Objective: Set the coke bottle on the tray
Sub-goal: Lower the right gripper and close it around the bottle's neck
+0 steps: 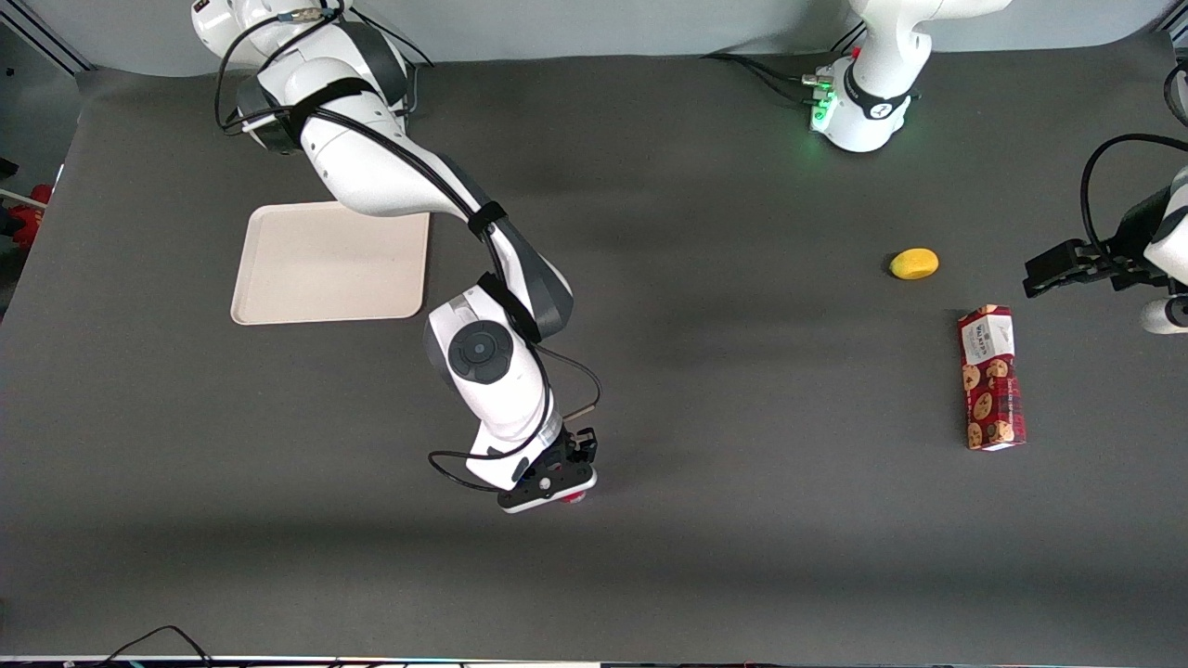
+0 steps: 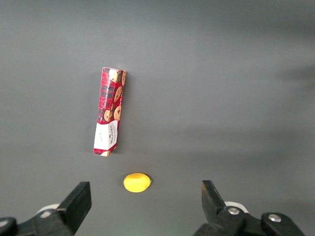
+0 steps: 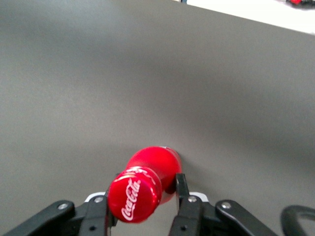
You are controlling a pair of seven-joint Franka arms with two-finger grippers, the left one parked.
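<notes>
The gripper point(image 1: 557, 487) is closed on the coke bottle point(image 3: 142, 184), its fingers point(image 3: 181, 196) pressing both sides of the neck, low over the dark counter point(image 1: 742, 520). The tray point(image 1: 329, 264) lies well apart, farther from the front camera, toward the working arm's end.
</notes>
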